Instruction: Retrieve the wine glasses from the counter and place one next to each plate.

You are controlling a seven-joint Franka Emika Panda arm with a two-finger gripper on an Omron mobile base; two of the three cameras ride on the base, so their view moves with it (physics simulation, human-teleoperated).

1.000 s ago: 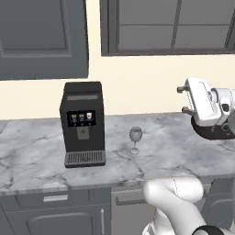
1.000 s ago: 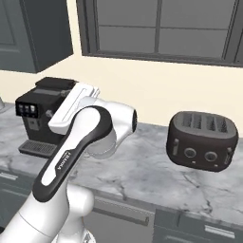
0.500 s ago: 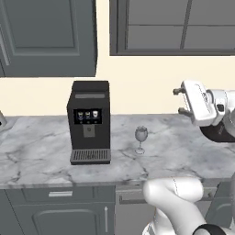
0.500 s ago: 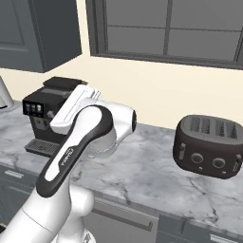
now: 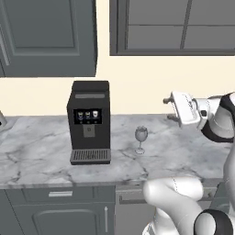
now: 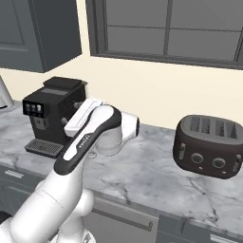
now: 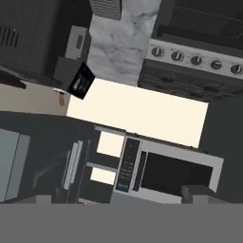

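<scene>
Wine glass (image 5: 141, 139) stands at frame centre on the marble table (image 5: 41, 158), just right of the coffee machine (image 5: 89, 121). My gripper (image 5: 168, 109) hovers upper right, spread unclear; I'd lower slowly toward the stem.

Surface: the counter (image 5: 41, 158), a grey-white veined marble worktop over dark grey cabinets, running along a cream wall.
Left part: a black coffee machine (image 5: 89, 121) stands upright on the marble, its drip tray at the front.
Beside it: one small clear wine glass (image 5: 141, 139) stands upright on its round foot, just to the right of the coffee machine, apart from it.
Right part: a dark rounded toaster (image 6: 209, 146) with four slots sits on the counter (image 6: 156, 173), well apart from the coffee machine (image 6: 51, 115).
</scene>
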